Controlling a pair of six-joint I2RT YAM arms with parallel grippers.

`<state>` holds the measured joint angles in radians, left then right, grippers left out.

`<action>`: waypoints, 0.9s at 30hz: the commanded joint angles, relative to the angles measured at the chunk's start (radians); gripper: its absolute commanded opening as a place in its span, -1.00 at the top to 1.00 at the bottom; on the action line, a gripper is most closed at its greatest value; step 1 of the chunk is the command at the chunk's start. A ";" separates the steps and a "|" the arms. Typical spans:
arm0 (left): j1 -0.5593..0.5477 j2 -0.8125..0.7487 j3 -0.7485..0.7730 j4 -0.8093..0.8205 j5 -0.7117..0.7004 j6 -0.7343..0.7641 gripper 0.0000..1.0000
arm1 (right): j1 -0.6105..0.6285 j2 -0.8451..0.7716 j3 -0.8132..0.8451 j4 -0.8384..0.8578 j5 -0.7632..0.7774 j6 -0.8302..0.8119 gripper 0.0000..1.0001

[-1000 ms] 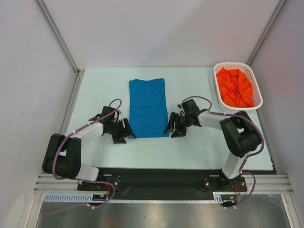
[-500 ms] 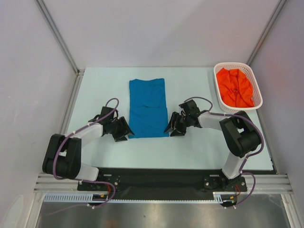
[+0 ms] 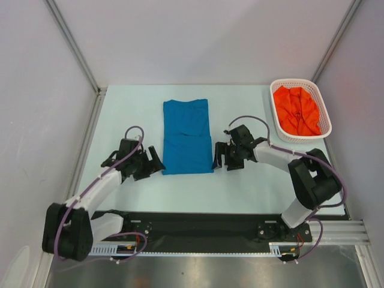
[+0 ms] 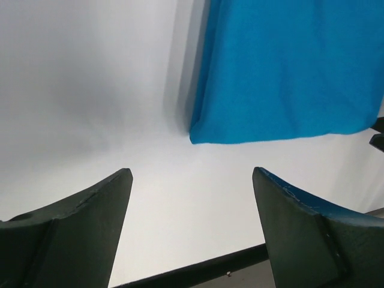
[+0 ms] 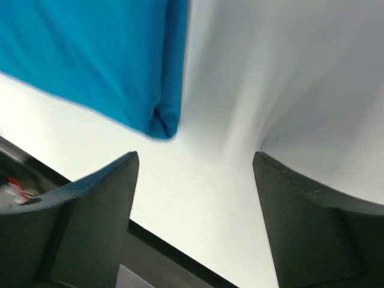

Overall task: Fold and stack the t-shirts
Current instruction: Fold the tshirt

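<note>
The blue t-shirt lies folded into a long strip in the middle of the table; its near left corner shows in the left wrist view and its near right corner in the right wrist view. The orange-red t-shirt lies crumpled in the white basket at the back right. My left gripper is open and empty, just left of the blue shirt's near left corner, above the table. My right gripper is open and empty, just right of the near right corner.
The pale table is walled by white panels on three sides. A black rail runs along its near edge, where the arm bases sit. The basket stands against the right wall.
My left arm has drawn back toward the near left, away from the blue shirt's corner. My right gripper has shifted slightly right and back. The blue shirt has not moved.
</note>
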<state>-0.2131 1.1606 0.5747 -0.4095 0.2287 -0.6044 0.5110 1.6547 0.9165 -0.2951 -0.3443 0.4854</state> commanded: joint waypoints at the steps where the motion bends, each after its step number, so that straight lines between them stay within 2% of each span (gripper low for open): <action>1: -0.038 -0.148 0.079 -0.092 -0.090 0.101 -0.75 | 0.067 -0.116 0.045 -0.105 0.129 -0.203 -0.68; 5: -0.135 -0.197 0.163 -0.158 -0.212 0.178 -0.72 | 0.220 -0.191 0.068 -0.156 0.315 -0.379 -0.77; 8: -0.284 -0.191 0.221 -0.199 -0.363 0.229 -0.69 | 0.365 -0.245 0.042 -0.135 0.451 -0.532 -0.78; 9: -0.361 -0.191 0.247 -0.209 -0.459 0.236 -0.69 | 0.404 -0.254 0.009 -0.116 0.526 -0.586 -0.79; 10: -0.393 -0.193 0.261 -0.224 -0.503 0.253 -0.69 | 0.472 -0.260 -0.008 -0.083 0.540 -0.673 -0.79; 12: -0.423 -0.208 0.292 -0.271 -0.584 0.246 -0.69 | 0.515 -0.248 -0.030 -0.069 0.590 -0.741 -0.79; 16: -0.419 -0.300 0.321 -0.311 -0.637 0.239 -0.69 | 0.552 -0.193 -0.068 -0.030 0.634 -0.891 -0.76; 18: -0.390 -0.350 0.326 -0.307 -0.606 0.253 -0.67 | 0.561 -0.176 -0.083 -0.018 0.653 -0.929 -0.76; 19: -0.382 -0.361 0.326 -0.310 -0.577 0.258 -0.62 | 0.561 -0.174 -0.094 -0.015 0.650 -0.964 -0.76; 20: -0.378 -0.372 0.324 -0.313 -0.565 0.270 -0.48 | 0.563 -0.174 -0.099 -0.016 0.643 -0.984 -0.76; 24: -0.374 -0.414 0.297 -0.310 -0.493 0.299 -0.44 | 0.543 -0.194 -0.096 -0.039 0.605 -0.976 -0.77; 27: -0.373 -0.430 0.306 -0.318 -0.479 0.263 -0.45 | 0.509 -0.220 -0.082 -0.036 0.556 -0.908 -0.76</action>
<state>-0.5922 0.7395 0.8608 -0.7177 -0.2817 -0.3466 1.0523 1.4807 0.8059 -0.3531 0.2420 -0.4397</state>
